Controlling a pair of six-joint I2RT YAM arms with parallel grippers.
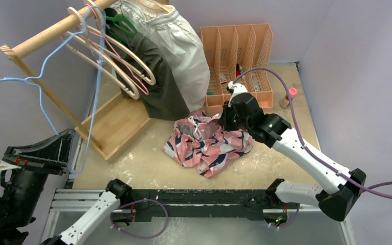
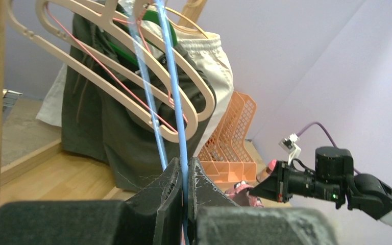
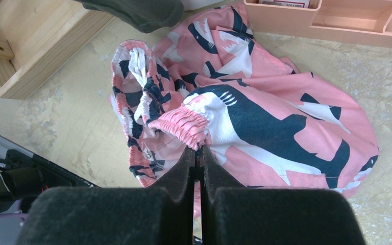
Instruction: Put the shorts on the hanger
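Note:
The pink shark-print shorts (image 1: 206,145) lie crumpled on the tabletop in front of the orange organizer. My right gripper (image 1: 228,122) is shut on their gathered elastic waistband (image 3: 184,125), and the fabric (image 3: 265,117) spreads out beyond the fingertips. The thin light-blue wire hanger (image 1: 100,76) is held in the air, its hook free of the wooden rod at the left. My left gripper (image 2: 186,173) is shut on its wire (image 2: 176,92), which runs up between the jaws; from above that gripper (image 1: 71,153) sits at the table's left edge. A bit of the shorts (image 2: 242,191) shows under the right arm.
A wooden rack (image 1: 56,30) with a tray base (image 1: 117,122) carries beige hangers (image 1: 127,71), a green hanger (image 1: 122,23), a dark olive garment (image 1: 161,87) and a white garment (image 1: 184,46). The orange file organizer (image 1: 237,56) stands at the back, with a pink-capped bottle (image 1: 290,96) to its right.

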